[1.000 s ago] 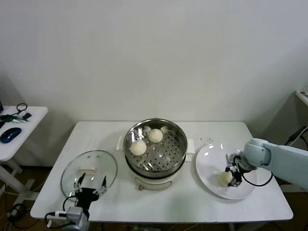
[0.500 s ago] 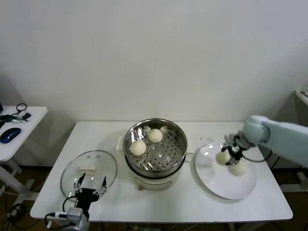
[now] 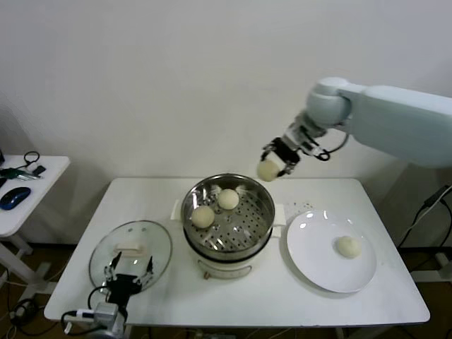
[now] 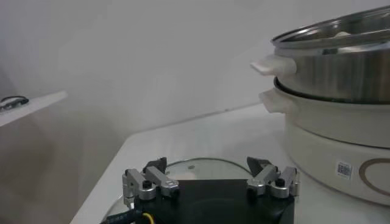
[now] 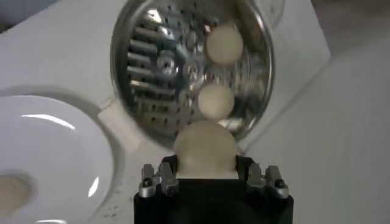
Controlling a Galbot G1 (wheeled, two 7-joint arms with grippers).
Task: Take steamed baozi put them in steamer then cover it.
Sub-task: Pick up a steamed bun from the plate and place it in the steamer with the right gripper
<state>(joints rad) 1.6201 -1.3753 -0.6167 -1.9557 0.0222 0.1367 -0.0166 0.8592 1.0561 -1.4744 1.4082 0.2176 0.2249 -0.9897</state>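
My right gripper [image 3: 270,168] [image 5: 205,164] is shut on a cream-white baozi [image 3: 268,170] [image 5: 204,148], held in the air above the far right rim of the steamer [image 3: 263,195] [image 5: 265,73]. Two baozi [image 3: 228,198] [image 3: 203,216] lie on the steamer's perforated floor; the right wrist view shows them too [image 5: 225,42] [image 5: 216,101]. One more baozi [image 3: 348,246] rests on the white plate [image 3: 311,247]. The glass cover [image 3: 157,244] [image 4: 201,170] lies flat on the table at the left. My left gripper [image 3: 127,275] [image 4: 211,178] hangs open just over the cover's near edge.
The steamer sits on a white pot base [image 3: 229,267] [image 4: 329,143] at the table's middle. A small side table [image 3: 28,191] with a blue mouse [image 3: 14,198] and cables stands at the far left. The wall is close behind the table.
My right gripper lifted a baozi off the plate and carried it up and left, over the steamer's far right rim. One baozi stays on the plate. The left arm has not moved.
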